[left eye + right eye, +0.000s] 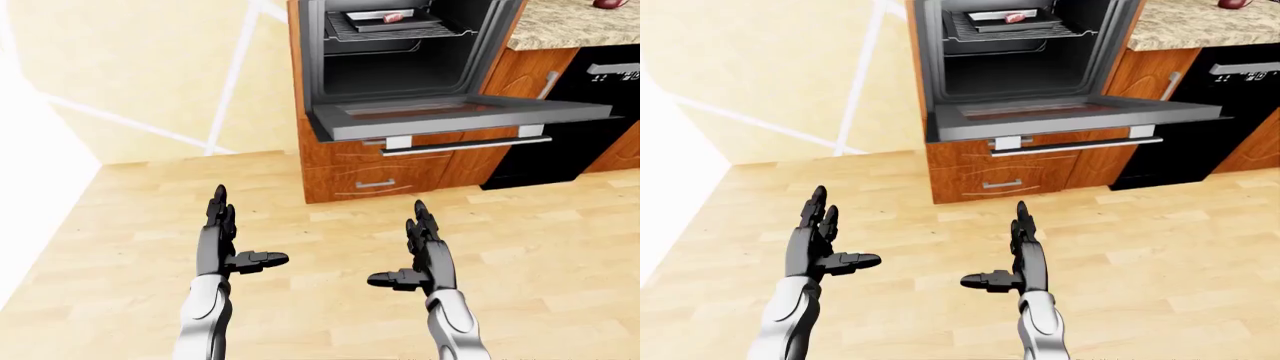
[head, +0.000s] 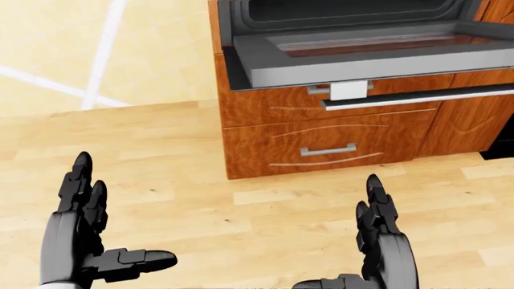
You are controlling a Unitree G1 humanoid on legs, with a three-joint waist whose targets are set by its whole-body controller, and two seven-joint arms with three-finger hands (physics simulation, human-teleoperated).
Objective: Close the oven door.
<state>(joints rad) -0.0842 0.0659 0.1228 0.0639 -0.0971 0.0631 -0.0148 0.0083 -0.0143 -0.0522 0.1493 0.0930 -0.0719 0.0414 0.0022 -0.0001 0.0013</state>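
Oven door: folded down flat, upper centre-right of the left-eye view.
Left hand: fingers spread, empty, lower left.
Right hand: fingers spread, empty, lower centre.

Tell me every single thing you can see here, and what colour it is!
oven: one, dark grey inside, top middle of left-eye view
oven door: one, grey, folded down open
door handle: one, silver bar under the door's edge
tray: one, grey, on the top rack, something pinkish on it
drawers: two, reddish wood, below the oven
countertop: one, speckled beige, top right
black appliance: one, right of oven
floor: pale wood planks
left hand: black, open
right hand: black, open
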